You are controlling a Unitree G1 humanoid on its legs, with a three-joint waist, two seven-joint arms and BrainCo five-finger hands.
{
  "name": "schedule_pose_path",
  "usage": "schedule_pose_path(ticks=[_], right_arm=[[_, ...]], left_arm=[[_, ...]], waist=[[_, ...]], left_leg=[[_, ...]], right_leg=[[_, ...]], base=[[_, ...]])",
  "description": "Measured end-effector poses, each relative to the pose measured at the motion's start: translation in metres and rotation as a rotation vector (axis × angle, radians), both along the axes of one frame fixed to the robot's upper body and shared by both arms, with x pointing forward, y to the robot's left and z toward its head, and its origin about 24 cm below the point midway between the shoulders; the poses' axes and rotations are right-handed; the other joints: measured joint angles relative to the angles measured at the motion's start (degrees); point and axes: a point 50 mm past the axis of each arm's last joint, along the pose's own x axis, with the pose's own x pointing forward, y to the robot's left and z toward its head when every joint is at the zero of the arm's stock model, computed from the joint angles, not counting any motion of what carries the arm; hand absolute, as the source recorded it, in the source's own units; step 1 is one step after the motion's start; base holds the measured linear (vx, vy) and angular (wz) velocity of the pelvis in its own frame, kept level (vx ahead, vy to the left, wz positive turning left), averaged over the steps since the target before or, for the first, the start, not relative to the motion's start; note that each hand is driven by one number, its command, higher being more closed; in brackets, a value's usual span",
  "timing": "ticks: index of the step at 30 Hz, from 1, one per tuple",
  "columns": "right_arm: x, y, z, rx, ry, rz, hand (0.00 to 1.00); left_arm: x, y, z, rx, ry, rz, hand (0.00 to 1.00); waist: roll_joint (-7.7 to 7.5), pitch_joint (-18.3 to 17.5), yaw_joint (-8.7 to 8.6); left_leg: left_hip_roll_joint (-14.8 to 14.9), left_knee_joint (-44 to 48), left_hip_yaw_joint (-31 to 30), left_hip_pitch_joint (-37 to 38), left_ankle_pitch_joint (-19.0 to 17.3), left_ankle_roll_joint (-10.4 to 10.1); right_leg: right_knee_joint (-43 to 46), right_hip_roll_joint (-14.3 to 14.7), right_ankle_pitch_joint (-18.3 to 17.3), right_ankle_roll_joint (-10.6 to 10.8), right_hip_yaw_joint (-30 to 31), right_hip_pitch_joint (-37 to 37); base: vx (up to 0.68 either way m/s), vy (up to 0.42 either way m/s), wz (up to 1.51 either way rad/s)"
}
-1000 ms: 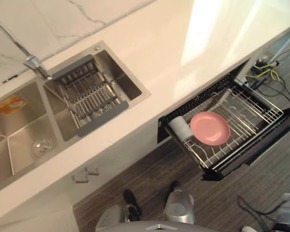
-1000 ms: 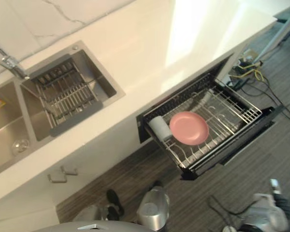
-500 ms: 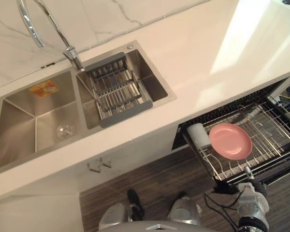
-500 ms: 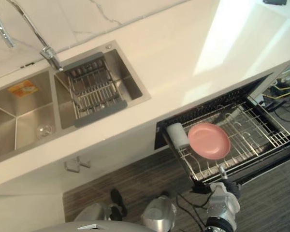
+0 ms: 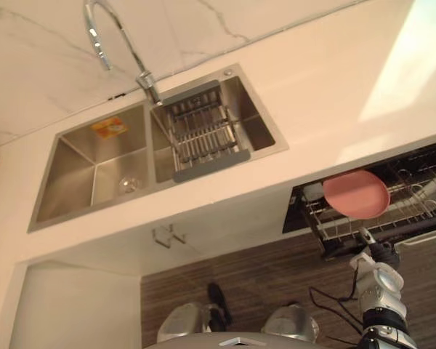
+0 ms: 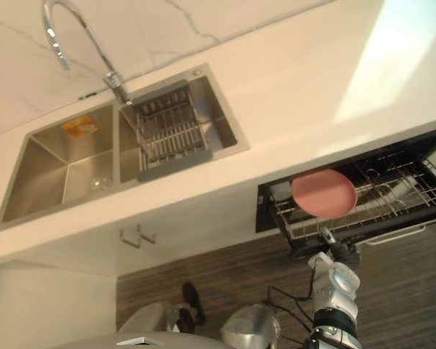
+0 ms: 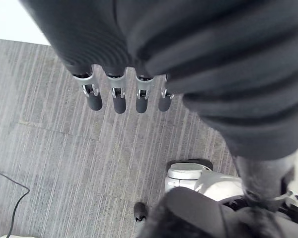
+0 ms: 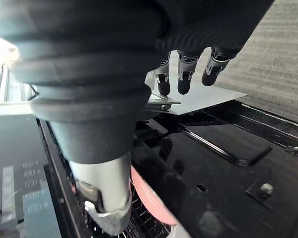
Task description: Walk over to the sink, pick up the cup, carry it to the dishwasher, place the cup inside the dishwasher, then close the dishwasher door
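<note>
The white cup [image 5: 312, 191] lies in the wire rack [image 5: 414, 207] of the open dishwasher drawer, just left of a pink plate [image 5: 356, 195] and partly tucked under the counter edge. My right hand [image 5: 370, 252] is raised at the drawer's black front [image 8: 213, 148], fingers [image 8: 184, 74] straight and holding nothing; the pink plate [image 8: 149, 198] shows behind its thumb. My left hand [image 7: 119, 96] hangs over the striped floor with straight fingers, empty.
A double steel sink [image 5: 94, 174] with a drying rack [image 5: 203, 138] and a curved tap [image 5: 102, 36] is set in the pale counter [image 5: 334, 80] to the left. White cabinet fronts [image 5: 80, 305] run below it.
The camera has swung, so the sink now sits nearer the centre and the drawer at the right edge. My right arm has come up to the drawer's front.
</note>
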Motion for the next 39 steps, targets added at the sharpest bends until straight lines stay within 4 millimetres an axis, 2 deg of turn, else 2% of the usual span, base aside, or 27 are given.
schedule_pose_path(ticks=[3, 4, 6, 7, 8, 9, 10, 11, 12, 13, 14, 15, 16, 18, 22, 25, 29, 30, 31, 32, 33, 34, 35, 36, 37, 38, 39], right_arm=[[0.020, 0.004, 0.008, 0.058, -0.077, 0.061, 0.00], [0.026, 0.001, 0.013, 0.102, -0.122, 0.047, 0.00], [0.034, -0.007, 0.025, 0.191, -0.240, -0.005, 0.00], [0.037, -0.012, 0.033, 0.207, -0.323, -0.009, 0.00], [0.043, -0.010, 0.040, 0.235, -0.421, -0.007, 0.00], [0.045, -0.011, 0.044, 0.243, -0.460, -0.012, 0.00], [0.048, -0.011, 0.050, 0.253, -0.515, -0.028, 0.00], [0.051, -0.010, 0.052, 0.261, -0.541, -0.034, 0.00], [0.058, -0.004, 0.055, 0.278, -0.585, -0.038, 0.00], [0.063, 0.004, 0.062, 0.279, -0.640, -0.013, 0.00], [0.065, 0.010, 0.064, 0.284, -0.672, 0.006, 0.00], [0.072, 0.024, 0.071, 0.287, -0.734, 0.075, 0.00], [0.074, 0.031, 0.073, 0.292, -0.762, 0.085, 0.00], [0.071, 0.029, 0.072, 0.282, -0.778, 0.064, 0.00], [0.070, 0.027, 0.072, 0.282, -0.780, 0.050, 0.00], [0.071, 0.026, 0.074, 0.270, -0.768, 0.065, 0.00], [0.082, 0.033, 0.085, 0.250, -0.773, 0.138, 0.00], [0.085, 0.036, 0.086, 0.247, -0.770, 0.157, 0.00], [0.090, 0.046, 0.088, 0.226, -0.751, 0.220, 0.00], [0.090, 0.056, 0.083, 0.215, -0.721, 0.274, 0.00], [0.090, 0.061, 0.082, 0.192, -0.700, 0.312, 0.00], [0.091, 0.074, 0.077, 0.132, -0.629, 0.439, 0.00], [0.091, 0.085, 0.074, 0.107, -0.589, 0.520, 0.00], [0.088, 0.106, 0.061, 0.051, -0.489, 0.651, 0.00], [0.079, 0.121, 0.041, 0.012, -0.368, 0.716, 0.00], [0.073, 0.127, 0.028, 0.001, -0.303, 0.733, 0.00], [0.055, 0.137, -0.004, -0.003, -0.145, 0.734, 0.00]], left_arm=[[-0.012, -0.003, 0.001, -0.014, 0.029, 0.010, 0.00], [-0.014, -0.005, 0.001, -0.023, 0.031, 0.014, 0.00], [-0.016, -0.009, 0.001, -0.039, 0.028, 0.020, 0.00], [-0.020, -0.012, 0.000, -0.044, 0.034, 0.024, 0.00], [-0.022, -0.013, 0.001, -0.043, 0.031, 0.032, 0.00], [-0.022, -0.013, 0.000, -0.041, 0.028, 0.039, 0.00], [-0.022, -0.013, 0.000, -0.039, 0.019, 0.046, 0.00], [-0.022, -0.013, 0.000, -0.040, 0.014, 0.046, 0.00], [-0.020, -0.011, 0.000, -0.034, -0.003, 0.052, 0.00], [-0.018, -0.008, 0.000, -0.027, -0.013, 0.070, 0.00], [-0.018, -0.007, 0.000, -0.024, -0.020, 0.081, 0.00], [-0.018, -0.006, 0.000, -0.023, -0.033, 0.094, 0.00], [-0.017, -0.006, 0.000, -0.019, -0.047, 0.093, 0.00], [-0.015, -0.009, 0.000, -0.017, -0.067, 0.113, 0.00], [-0.010, -0.012, 0.000, -0.010, -0.110, 0.209, 0.00], [0.007, -0.010, 0.000, 0.003, -0.175, 0.233, 0.00], [0.042, -0.008, 0.004, -0.014, -0.333, 0.296, 0.00], [0.044, -0.008, 0.004, -0.013, -0.340, 0.310, 0.00], [0.044, -0.006, 0.005, -0.009, -0.359, 0.334, 0.00], [0.044, 0.004, 0.006, 0.013, -0.388, 0.350, 0.00], [0.046, 0.009, 0.007, 0.022, -0.405, 0.360, 0.00], [0.047, 0.005, 0.008, -0.006, -0.418, 0.377, 0.00], [0.046, 0.004, 0.008, -0.020, -0.416, 0.384, 0.00], [0.044, 0.002, 0.008, -0.039, -0.411, 0.418, 0.00], [0.042, 0.002, 0.008, -0.050, -0.410, 0.448, 0.00], [0.042, 0.000, 0.008, -0.063, -0.415, 0.464, 0.00], [0.044, -0.004, 0.009, -0.101, -0.427, 0.502, 0.00]], waist=[[0.28, 0.1, 0.72], [0.89, 0.0, 1.07], [3.08, 0.2, 1.57], [3.99, 0.3, 1.88], [4.00, 0.0, 2.16], [3.24, 0.4, 2.34], [3.65, 0.5, 2.49], [3.63, 0.5, 2.63], [2.66, 1.2, 2.86], [1.42, 2.1, 3.02], [0.97, 2.4, 3.05], [0.81, 2.5, 3.13], [0.78, 2.5, 3.18], [0.76, 2.5, 3.23], [-0.66, 3.5, 4.38], [-0.90, 3.5, 5.72], [-1.39, 3.5, 6.72], [-1.41, 3.5, 6.95], [-1.48, 3.4, 6.78], [-4.17, 3.9, 6.04], [-4.52, 4.5, 5.80], [-4.72, 4.8, 5.92], [-4.88, 4.9, 5.98], [-4.84, 4.7, 5.88], [-5.19, 4.7, 5.82], [-5.12, 4.6, 5.93], [-5.33, 4.3, 6.01]], left_leg=[[0.3, -0.1, -0.1, -0.3, 0.4, 0.5], [0.4, -0.2, -0.3, -0.3, 0.4, 0.6], [1.2, -0.3, -0.8, -1.0, -1.6, 1.4], [1.8, -0.2, -1.0, -1.8, -3.8, 3.8], [1.3, -0.9, -0.2, -2.1, -4.2, 3.2], [0.9, -1.4, 0.3, -2.1, -4.2, 3.2], [0.7, -3.1, 0.9, -2.2, -4.8, 2.3], [0.8, -3.5, 2.2, -2.3, -6.3, 0.3], [0.8, -2.8, 5.7, -2.4, -7.3, 0.4], [0.7, -0.5, 7.9, -2.6, -5.8, 2.8], [0.8, 0.7, 8.5, -2.6, -5.6, 2.7], [1.4, 1.8, 8.6, -2.1, -4.4, 1.7], [1.8, 1.5, 8.6, -1.3, -2.4, 1.4], [2.0, 0.2, 8.1, 0.0, -0.3, 1.8], [1.9, -0.7, 7.9, 0.7, -1.8, 2.2], [2.1, 0.4, 7.8, -0.8, -3.0, 2.6], [3.3, 2.0, 8.3, -4.4, -4.5, 2.7], [3.5, 1.8, 8.6, -4.5, -4.5, 2.7], [4.1, 1.9, 9.5, -5.1, -4.6, 2.6], [3.4, 2.7, 9.8, -5.5, -4.5, 2.6], [3.6, 3.4, 9.4, -5.2, -4.1, 2.6], [4.9, 4.0, 7.9, -5.4, -3.1, 2.0], [5.3, 3.7, 7.3, -5.2, -2.6, 1.4], [5.7, 3.3, 5.6, -5.1, -2.1, 0.6], [6.0, 3.1, 3.7, -4.7, -2.0, 0.2], [6.2, 3.1, 2.6, -4.2, -2.1, -0.2], [6.2, 3.0, 1.3, -3.4, -2.3, -0.6]], right_leg=[[1.1, 0.0, -0.7, -0.9, -1.2, 0.5], [1.4, 0.1, -0.7, -0.9, -1.8, 0.5], [2.6, 0.6, -1.1, -1.1, -2.8, 0.3], [4.6, 0.7, -1.7, -0.3, -2.9, -0.3], [8.8, -0.5, -3.5, -0.2, -0.5, -1.7], [9.2, -1.0, -4.6, -0.9, -0.5, -2.1], [9.7, -1.6, -5.1, -1.1, -1.5, -2.4], [9.4, -2.1, -5.1, -1.1, -2.2, -2.5], [9.1, -3.6, -5.1, -1.4, -3.0, -3.1], [9.2, -5.3, -5.4, -1.9, -4.4, -3.1], [9.1, -5.6, -5.2, -1.7, -4.9, -3.1], [9.0, -5.8, -5.0, -1.5, -6.3, -3.2], [9.3, -5.8, -5.3, -2.2, -7.4, -3.1], [10.6, -5.7, -5.9, -3.3, -8.8, -3.3], [12.8, -6.2, -6.6, -3.8, -9.1, -3.9], [13.9, -6.8, -6.6, -3.8, -8.9, -5.7], [14.1, -6.7, -6.3, -3.3, -9.1, -8.7], [13.9, -6.2, -6.2, -3.2, -8.8, -9.2], [17.9, -6.5, -5.9, -2.9, -7.1, -10.1], [19.1, -6.8, -9.5, -3.2, -0.4, -9.9], [18.6, -6.5, -10.1, -4.1, -0.5, -9.9], [16.9, -4.5, -9.5, -4.0, -0.9, -9.6], [16.2, -3.7, -9.3, -4.2, -0.8, -9.4], [14.8, -2.2, -9.0, -4.4, -0.6, -8.9], [12.7, -0.5, -8.4, -4.5, -0.5, -8.0], [11.3, 0.5, -8.1, -3.9, -0.5, -7.3], [8.4, 2.1, -7.4, -3.1, -0.4, -6.2]], base=[[-0.08, 0.009, 0.22], [-0.09, 0.031, 0.24], [-0.11, 0.041, 0.27], [-0.14, 0.021, 0.26], [-0.13, 0.003, 0.29], [-0.14, -0.016, 0.44], [-0.10, -0.009, 0.42], [-0.19, 0.017, 0.45], [-0.13, 0.003, 0.27], [-0.16, -0.049, 0.17], [-0.06, -0.121, 0.08], [-0.04, -0.136, 0.14], [-0.01, -0.084, 0.23], [0.00, -0.047, 0.34], [-0.03, 0.002, 0.09], [-0.08, 0.031, -0.04], [-0.13, 0.021, -0.15], [-0.20, -0.006, -0.32], [-0.17, -0.028, -0.03], [-0.16, -0.053, 0.13], [-0.10, -0.103, 0.14], [-0.08, -0.105, -0.13], [-0.12, -0.114, -0.27], [-0.09, -0.061, -0.26], [-0.10, -0.063, -0.21], [-0.03, -0.044, -0.16], [0.01, -0.021, -0.07]])
